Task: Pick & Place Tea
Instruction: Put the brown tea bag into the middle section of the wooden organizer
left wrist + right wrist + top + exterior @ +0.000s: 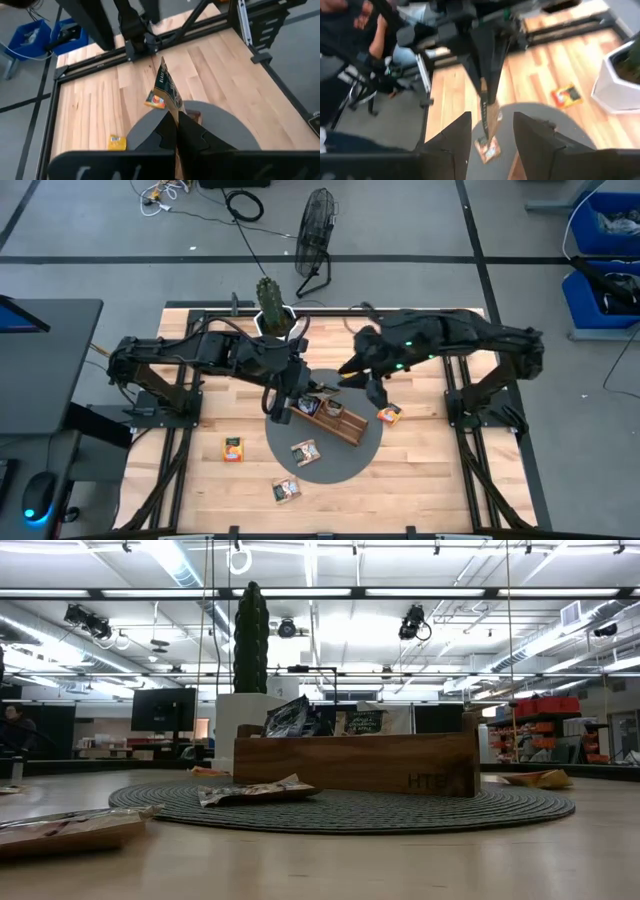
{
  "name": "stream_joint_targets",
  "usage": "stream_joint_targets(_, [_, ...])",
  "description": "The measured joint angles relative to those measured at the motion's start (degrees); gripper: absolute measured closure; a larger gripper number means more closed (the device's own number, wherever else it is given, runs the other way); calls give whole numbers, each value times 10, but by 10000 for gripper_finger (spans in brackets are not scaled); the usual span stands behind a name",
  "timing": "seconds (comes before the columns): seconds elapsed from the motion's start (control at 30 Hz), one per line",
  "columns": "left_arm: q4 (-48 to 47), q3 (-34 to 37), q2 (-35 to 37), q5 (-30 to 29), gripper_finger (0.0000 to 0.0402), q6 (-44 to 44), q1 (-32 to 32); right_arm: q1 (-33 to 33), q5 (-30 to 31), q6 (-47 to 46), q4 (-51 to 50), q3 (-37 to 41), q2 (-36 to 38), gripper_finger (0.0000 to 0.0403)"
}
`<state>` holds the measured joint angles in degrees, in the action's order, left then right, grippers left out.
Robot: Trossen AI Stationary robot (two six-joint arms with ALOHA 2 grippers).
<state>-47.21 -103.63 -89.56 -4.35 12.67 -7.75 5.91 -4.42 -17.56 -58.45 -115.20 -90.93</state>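
One packet [167,92] sits pinched edge-up in your left gripper [176,131], ready to pass to the other gripper; your right gripper [491,131], at the tray's one o'clock, gapes empty.

Tea packet [167,92] in left hand [176,131]
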Motion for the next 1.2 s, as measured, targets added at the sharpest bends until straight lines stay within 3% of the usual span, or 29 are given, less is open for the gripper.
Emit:
stream_joint_targets(0.3, [-7,0,0,-15,399,0,0,0,-12,0,-43,-24,-54,250])
stream_joint_targets(0.7, [-3,0,0,-16,399,-10,2,0,-8,4,-37,-25,-60,252])
stream_joint_targets(0.83, [-3,0,0,-16,399,-13,2,0,-6,9,-34,-25,-60,289])
stream_joint_targets(1.0, [-3,0,0,-15,399,-15,2,0,-11,41,-34,-25,-60,382])
stream_joint_targets(1.2, [-4,0,0,-26,395,-45,2,0,-5,60,-34,-25,-60,399])
